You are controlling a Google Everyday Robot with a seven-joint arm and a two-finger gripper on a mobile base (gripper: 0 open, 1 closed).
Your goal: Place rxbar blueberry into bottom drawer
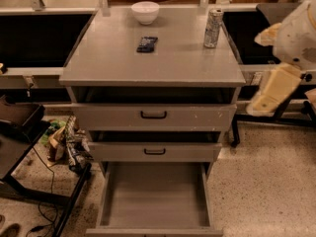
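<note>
The gripper (265, 100) hangs at the right edge of the view, off the right side of the grey drawer cabinet and about level with its top drawer (153, 115). Its cream-coloured casing shows, and its two fingers are spread wide open; nothing is seen held in it. The rxbar blueberry (147, 44) lies flat on the cabinet top (148, 68), a little left of centre, in front of the white bowl (145, 12) and well apart from the silver drink can (213, 28) standing upright toward the right rear. From the gripper the bar lies up and well to the left, beyond the right edge of the top, with the can roughly between the two. I judge that the reach will have to rise over that edge and pass in front of the can to avoid knocking it. The bar's long axis seems to run roughly front to back, slightly skewed, though the foreshortened view makes that uncertain; a grip across its short sides would then mean closing left to right. The bottom drawer (155, 196) stands pulled out below the middle drawer (154, 151), its plain floor exposed, so the pick-up is the step not yet done.
</note>
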